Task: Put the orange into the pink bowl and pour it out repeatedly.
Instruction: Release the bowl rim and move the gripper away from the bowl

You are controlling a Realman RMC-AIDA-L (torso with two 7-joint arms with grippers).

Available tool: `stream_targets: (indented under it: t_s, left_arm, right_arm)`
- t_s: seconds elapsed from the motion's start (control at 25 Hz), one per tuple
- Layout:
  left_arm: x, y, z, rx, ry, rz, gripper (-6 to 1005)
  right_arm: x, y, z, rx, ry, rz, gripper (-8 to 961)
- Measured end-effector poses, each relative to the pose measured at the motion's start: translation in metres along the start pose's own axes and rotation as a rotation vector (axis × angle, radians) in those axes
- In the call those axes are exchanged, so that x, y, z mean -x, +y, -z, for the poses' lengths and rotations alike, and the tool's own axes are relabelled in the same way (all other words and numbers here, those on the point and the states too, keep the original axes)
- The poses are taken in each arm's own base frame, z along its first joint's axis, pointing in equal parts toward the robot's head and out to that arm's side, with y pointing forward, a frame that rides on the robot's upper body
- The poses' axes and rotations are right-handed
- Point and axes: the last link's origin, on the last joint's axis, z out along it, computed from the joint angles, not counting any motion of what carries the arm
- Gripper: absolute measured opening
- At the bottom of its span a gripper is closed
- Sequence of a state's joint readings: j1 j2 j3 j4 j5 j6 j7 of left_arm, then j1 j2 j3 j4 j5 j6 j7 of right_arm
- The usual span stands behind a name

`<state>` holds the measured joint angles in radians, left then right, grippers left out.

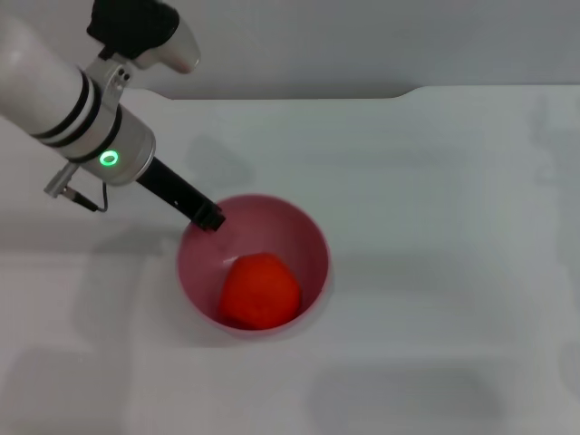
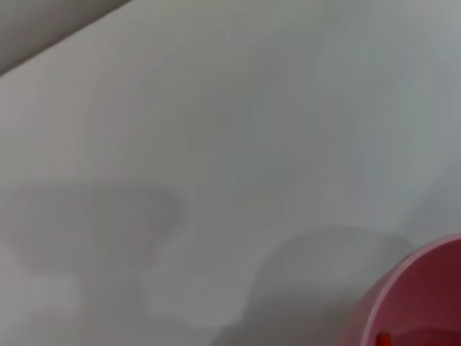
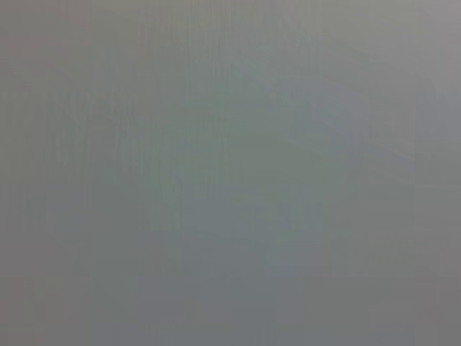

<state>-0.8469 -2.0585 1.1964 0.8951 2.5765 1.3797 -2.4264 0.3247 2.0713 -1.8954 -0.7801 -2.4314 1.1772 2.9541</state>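
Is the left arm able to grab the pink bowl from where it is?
Probably yes. The left gripper is already at the pink bowl's rim, and nothing stands between them. The orange sits inside, away from that edge.

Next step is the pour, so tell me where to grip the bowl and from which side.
Grip the bowl by its thin rim on the robot's left, where the left pincer already sits. The wall is smooth and round, so only the rim offers a pinch, and the orange lies clear of that side.

left arm angled down from upper left, tool (image 1: 210, 217) extended, fingers unclear.
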Motion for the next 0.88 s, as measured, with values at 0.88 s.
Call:
stream_targets:
  t_s: [0.88]
  left_arm:
    - [0.009,0.003,-0.014,-0.018,-0.032,0.015,124]
  right_arm:
    - [0.0,0.003,0.001,0.009,0.001,-0.004,555]
